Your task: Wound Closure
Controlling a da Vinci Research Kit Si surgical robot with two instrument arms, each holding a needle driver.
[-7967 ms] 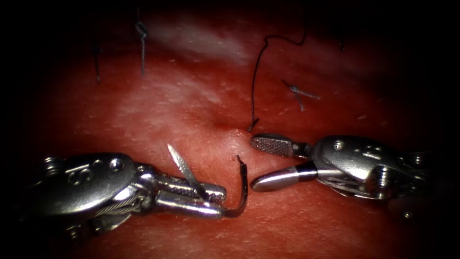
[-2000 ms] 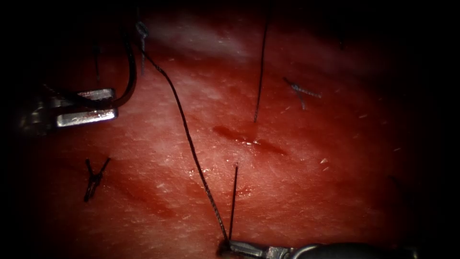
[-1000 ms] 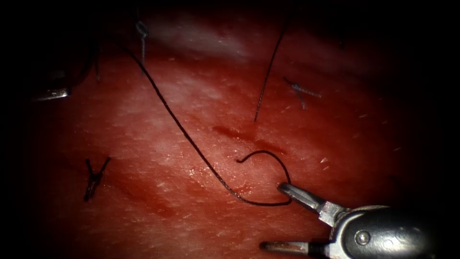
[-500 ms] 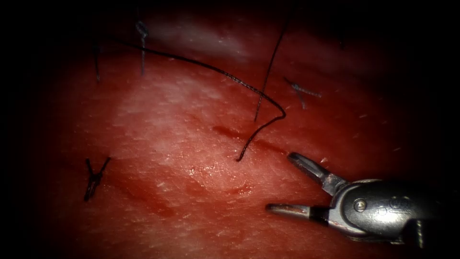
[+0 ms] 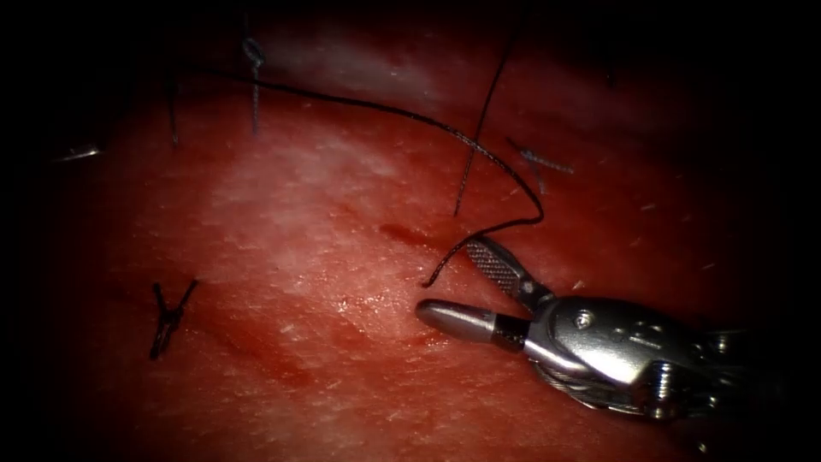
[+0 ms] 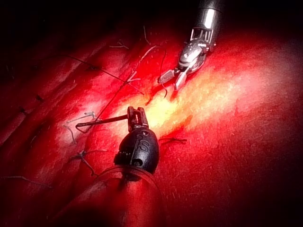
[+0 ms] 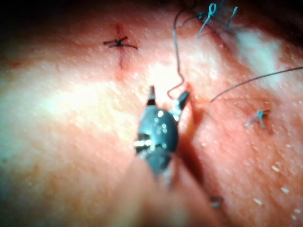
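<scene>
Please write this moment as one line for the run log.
left tool: shut on needle near one end, out of tissue | right tool: open, holds nothing, at thread end near cut

Right tool (image 7: 165, 99) jaws parted, empty, thread (image 7: 176, 61) end between, over tissue (image 7: 71, 109).

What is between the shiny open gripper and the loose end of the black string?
Nothing visible. The right gripper, open and empty, sits right beside the thread tail, with bare tissue between. The left gripper holds the needle, off the tissue.
</scene>
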